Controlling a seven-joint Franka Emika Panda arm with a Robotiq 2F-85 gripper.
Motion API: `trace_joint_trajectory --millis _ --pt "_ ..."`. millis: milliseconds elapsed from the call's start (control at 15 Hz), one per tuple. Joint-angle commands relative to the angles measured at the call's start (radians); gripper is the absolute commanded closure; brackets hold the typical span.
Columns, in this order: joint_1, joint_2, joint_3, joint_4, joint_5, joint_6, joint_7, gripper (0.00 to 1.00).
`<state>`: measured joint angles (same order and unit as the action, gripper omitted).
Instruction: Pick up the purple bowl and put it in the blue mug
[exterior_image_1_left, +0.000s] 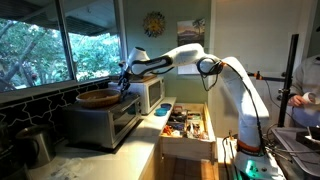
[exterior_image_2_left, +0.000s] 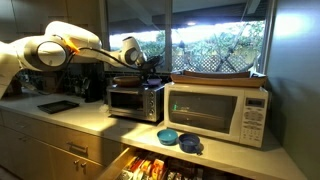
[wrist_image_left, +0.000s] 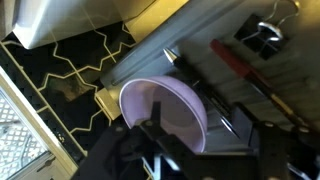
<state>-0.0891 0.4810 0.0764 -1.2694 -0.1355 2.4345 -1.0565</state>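
Currently, your pincer hangs over the toaster oven, jaws spread wide, clamping nothing. The purple bowl lies just below it, its rim overlapped by one finger. The blue mug sits well apart from the pincer, lower down, on the counter.

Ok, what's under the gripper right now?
The purple bowl, directly below the open gripper in the wrist view. What the bowl rests on is the top of the toaster oven.
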Motion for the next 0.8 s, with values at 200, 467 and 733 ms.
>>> trace_joint_trajectory --millis 200,467,733 --pt "-0.003 0.125 0.038 0.162 0.036 -0.011 -0.106 0.81" --pt "-0.009 0.159 0.069 0.215 0.042 -0.037 -0.128 1.0" --pt "-0.006 0.16 0.065 0.232 0.034 -0.072 -0.088 0.99"
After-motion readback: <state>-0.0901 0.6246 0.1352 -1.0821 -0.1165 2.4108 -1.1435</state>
